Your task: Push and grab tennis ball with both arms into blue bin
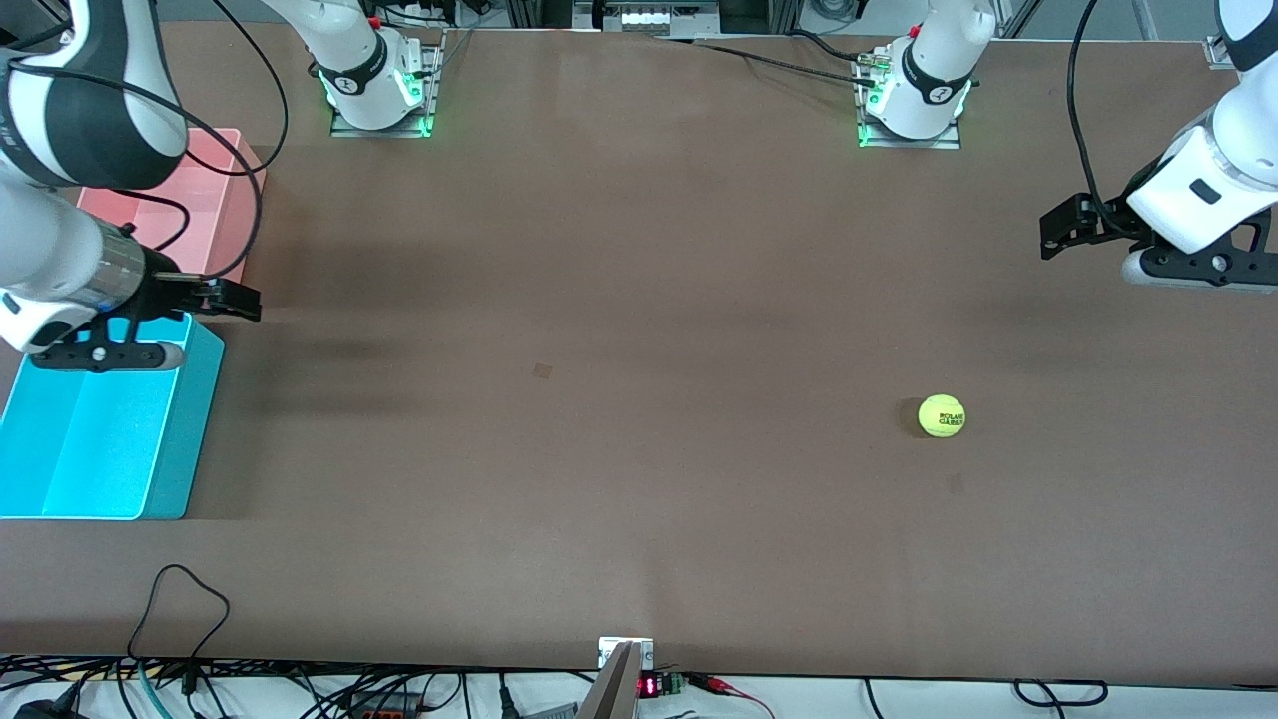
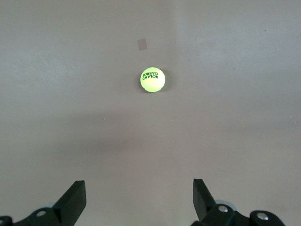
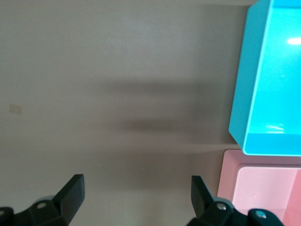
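Observation:
The yellow-green tennis ball [image 1: 942,415] with black lettering rests on the brown table toward the left arm's end; it also shows in the left wrist view [image 2: 153,79]. The blue bin [image 1: 60,499] stands at the right arm's end, and shows in the right wrist view [image 3: 244,94]. My left gripper [image 1: 1058,228] hangs open and empty in the air, well apart from the ball; its fingers [image 2: 75,200] frame bare table. My right gripper [image 1: 240,300] is open and empty, over the blue bin's edge by the pink-red tub; its fingers [image 3: 73,193] also frame bare table.
A pink-red tub [image 1: 215,215] stands beside the blue bin, farther from the front camera; it also shows in the right wrist view [image 3: 263,188]. A small square mark [image 1: 543,370] lies mid-table. Cables [image 1: 180,599] trail over the table's front edge.

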Action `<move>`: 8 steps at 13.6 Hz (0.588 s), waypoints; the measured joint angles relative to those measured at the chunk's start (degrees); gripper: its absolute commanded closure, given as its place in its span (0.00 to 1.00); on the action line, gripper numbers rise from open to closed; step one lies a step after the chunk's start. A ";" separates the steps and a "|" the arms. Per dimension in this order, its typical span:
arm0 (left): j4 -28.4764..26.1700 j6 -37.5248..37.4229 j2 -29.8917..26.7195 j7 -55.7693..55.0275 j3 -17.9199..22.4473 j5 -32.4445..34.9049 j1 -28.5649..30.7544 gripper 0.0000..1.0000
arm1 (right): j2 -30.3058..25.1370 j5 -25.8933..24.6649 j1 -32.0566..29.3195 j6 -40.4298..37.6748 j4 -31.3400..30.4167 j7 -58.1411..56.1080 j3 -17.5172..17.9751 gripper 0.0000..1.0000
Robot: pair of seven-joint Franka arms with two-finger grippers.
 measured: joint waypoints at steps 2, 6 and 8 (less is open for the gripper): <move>0.10 -0.22 0.35 0.00 0.19 0.00 0.03 0.81 | -0.19 0.00 1.62 1.48 -1.86 0.05 0.07 0.00; 0.99 -4.80 0.51 0.14 0.22 0.00 0.03 0.99 | -2.59 0.00 2.08 5.27 -9.28 0.09 0.06 0.00; 1.26 -5.99 0.54 2.54 0.17 0.00 0.00 0.99 | -3.70 0.00 2.19 6.29 -11.81 0.09 0.08 0.00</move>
